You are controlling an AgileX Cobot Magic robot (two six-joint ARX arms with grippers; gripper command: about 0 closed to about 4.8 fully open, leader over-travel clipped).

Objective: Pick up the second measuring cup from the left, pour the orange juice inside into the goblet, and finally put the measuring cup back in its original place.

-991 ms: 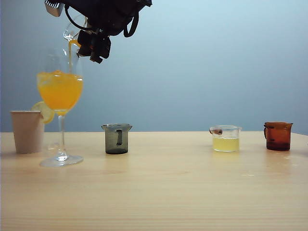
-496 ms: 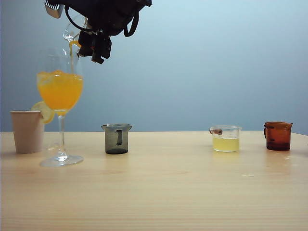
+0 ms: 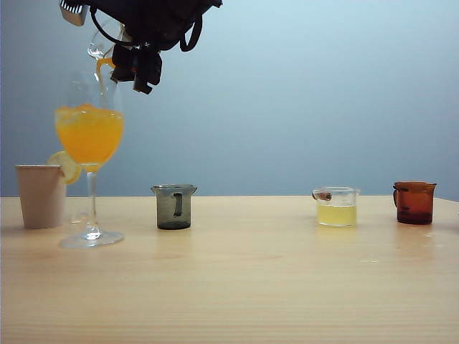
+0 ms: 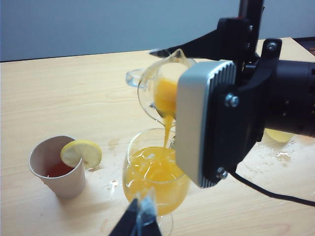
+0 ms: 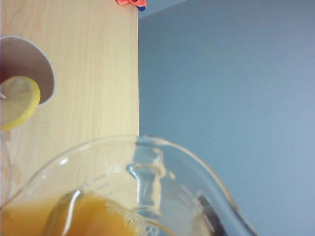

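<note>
The right gripper, high above the table at the left, has its fingers clamped on the measuring cup, tipped so juice streams into the goblet. The left gripper hovers beside the goblet; its fingers are closed on nothing.

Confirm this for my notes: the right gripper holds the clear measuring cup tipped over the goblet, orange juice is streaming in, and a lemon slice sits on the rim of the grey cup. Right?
Not quite. The lemon slice sits on the rim of the beige paper cup, as the left wrist view shows. The rest holds: the right gripper tips the measuring cup and orange juice streams into the goblet.
</note>
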